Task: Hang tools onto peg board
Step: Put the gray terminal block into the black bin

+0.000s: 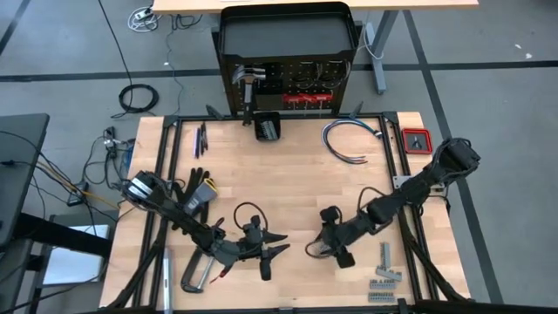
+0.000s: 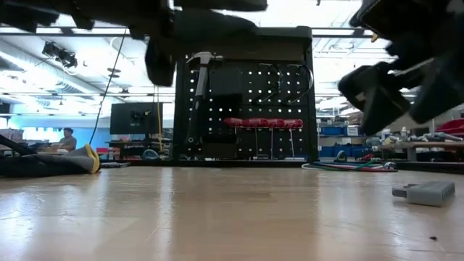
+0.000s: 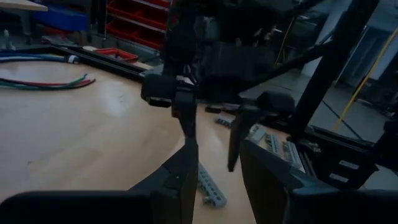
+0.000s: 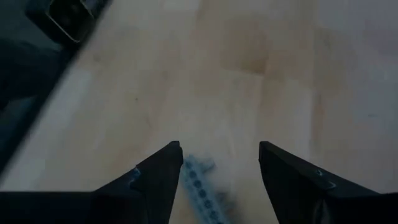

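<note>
The peg board (image 1: 288,87) stands upright at the table's far edge. A steel-headed hammer (image 1: 248,78) and red-handled drivers (image 1: 309,98) hang on its front. My left gripper (image 1: 281,246) is near the table's front edge, level and pointing right, open with nothing between its fingers (image 3: 186,180). My right gripper (image 1: 327,255) faces it and slants down, open. Under it on the table lies a grey perforated metal piece (image 4: 199,186), seen between its fingers but not touched. More grey metal pieces (image 1: 386,262) lie to the right.
A bundle of cables (image 1: 349,139) and a red tray (image 1: 417,139) lie at the far right. A small black box (image 1: 268,126) stands before the peg board. A black glove (image 1: 196,187) and a silver-handled tool (image 1: 199,272) lie beside the left arm.
</note>
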You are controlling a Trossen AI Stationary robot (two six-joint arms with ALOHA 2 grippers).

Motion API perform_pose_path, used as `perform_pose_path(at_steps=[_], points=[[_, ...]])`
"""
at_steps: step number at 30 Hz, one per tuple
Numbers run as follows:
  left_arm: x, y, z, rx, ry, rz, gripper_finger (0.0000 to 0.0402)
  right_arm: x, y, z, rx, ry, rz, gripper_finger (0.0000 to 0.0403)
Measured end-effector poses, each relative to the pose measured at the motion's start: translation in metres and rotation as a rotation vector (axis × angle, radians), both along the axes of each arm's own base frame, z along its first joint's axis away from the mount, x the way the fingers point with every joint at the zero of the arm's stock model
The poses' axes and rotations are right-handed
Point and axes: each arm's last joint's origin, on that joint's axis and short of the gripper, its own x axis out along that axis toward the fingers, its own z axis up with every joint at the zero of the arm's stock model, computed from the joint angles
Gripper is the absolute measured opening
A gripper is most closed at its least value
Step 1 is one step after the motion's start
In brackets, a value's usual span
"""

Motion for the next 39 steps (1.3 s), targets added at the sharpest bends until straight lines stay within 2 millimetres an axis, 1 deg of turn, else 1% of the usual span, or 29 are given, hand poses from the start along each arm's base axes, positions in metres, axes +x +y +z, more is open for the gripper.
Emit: perform_pose_path(at_steps=[3, 6, 8, 12, 15, 18, 21, 25, 28, 33, 35, 39], points=[[-0.006, 0.003, 0.008, 0.009, 0.009, 0.017, 0.0125, -0.005, -0.004, -0.003, -0.063, 0.048, 0.031, 0.0227], [-0.007, 0.005, 0.010, 0.020, 0.021, 0.046, 0.0125, -0.010, -0.001, -0.007, -0.080, 0.093, 0.051, 0.0236], [-0.006, 0.008, 0.009, 0.027, 0.028, 0.065, 0.0125, -0.012, 0.001, -0.009, -0.090, 0.108, 0.066, 0.0249], [-0.004, 0.013, 0.008, 0.022, 0.029, 0.088, 0.0125, -0.012, 0.001, -0.010, -0.156, 0.063, 0.087, 0.0283], [-0.003, 0.014, 0.009, 0.001, 0.023, 0.094, 0.0125, -0.020, -0.006, -0.024, -0.148, 0.031, 0.080, 0.0301], [-0.003, 0.015, 0.008, -0.013, 0.028, 0.096, 0.0125, -0.030, -0.018, -0.040, -0.057, -0.022, 0.089, 0.0306], [-0.003, 0.015, 0.004, -0.016, 0.055, 0.098, 0.0125, -0.041, -0.032, -0.053, -0.008, -0.061, 0.057, 0.0300], [-0.004, 0.017, -0.003, -0.016, 0.102, 0.129, 0.0125, -0.046, -0.040, -0.066, -0.019, -0.109, 0.068, 0.0283], [-0.003, 0.024, -0.007, -0.032, 0.124, 0.185, 0.0125, -0.043, -0.040, -0.079, -0.018, -0.135, 0.097, 0.0263], [0.000, 0.031, -0.011, -0.049, 0.154, 0.199, 0.0125, -0.035, -0.034, -0.096, 0.025, -0.254, 0.129, 0.0228], [-0.001, 0.035, -0.008, -0.055, 0.173, 0.190, 0.0125, -0.033, -0.033, -0.100, 0.038, -0.299, 0.140, 0.0218], [-0.012, 0.043, 0.009, -0.076, 0.209, 0.187, 0.0125, -0.030, -0.037, -0.105, 0.048, -0.330, 0.153, 0.0207]])
